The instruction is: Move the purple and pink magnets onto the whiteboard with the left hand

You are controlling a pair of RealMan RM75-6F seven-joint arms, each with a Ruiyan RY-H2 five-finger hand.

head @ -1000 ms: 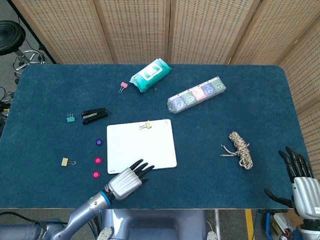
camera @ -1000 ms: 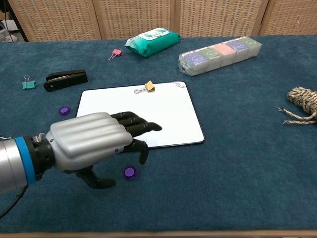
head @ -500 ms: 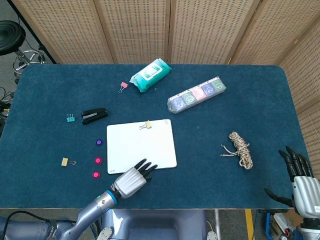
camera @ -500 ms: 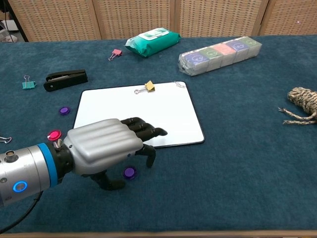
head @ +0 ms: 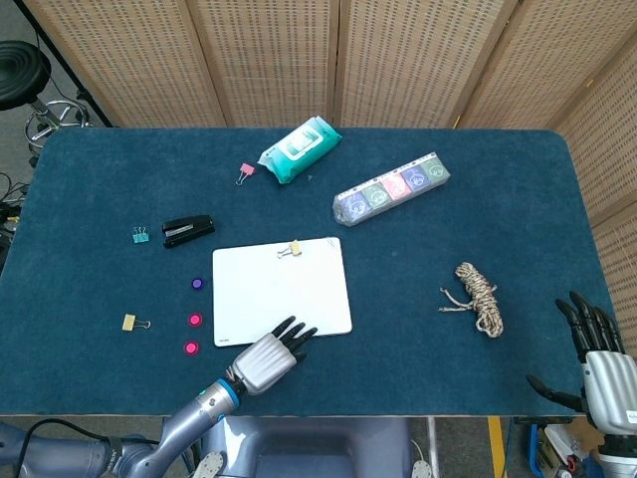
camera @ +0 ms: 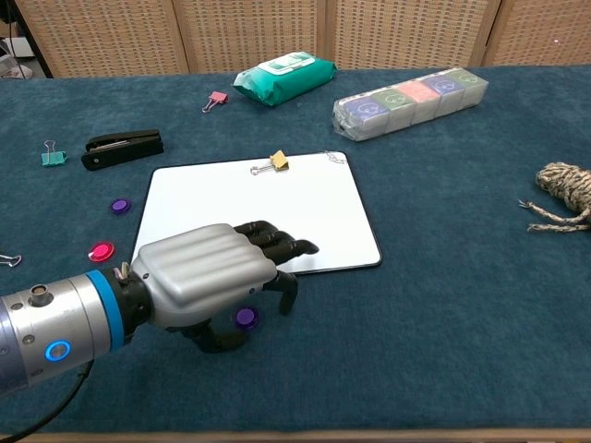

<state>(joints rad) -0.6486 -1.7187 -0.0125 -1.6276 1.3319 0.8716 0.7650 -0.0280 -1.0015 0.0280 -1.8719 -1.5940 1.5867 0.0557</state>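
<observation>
Purple round magnet (camera: 245, 317) beneath open silver left hand (camera: 214, 281), fingers spread, at six o'clock of white rectangular whiteboard (camera: 277, 203).

Both hands look the same build: ribbed silver shell over the back, black fingers sticking out the front. The left hand (camera: 217, 277) has a bright blue ring at the wrist, then a fat silver-grey forearm tube with a small glowing blue ring light, a little screw or stud on top, and a dark cable trailing underneath. The right hand (head: 602, 363) matches, with a black thumb.
</observation>
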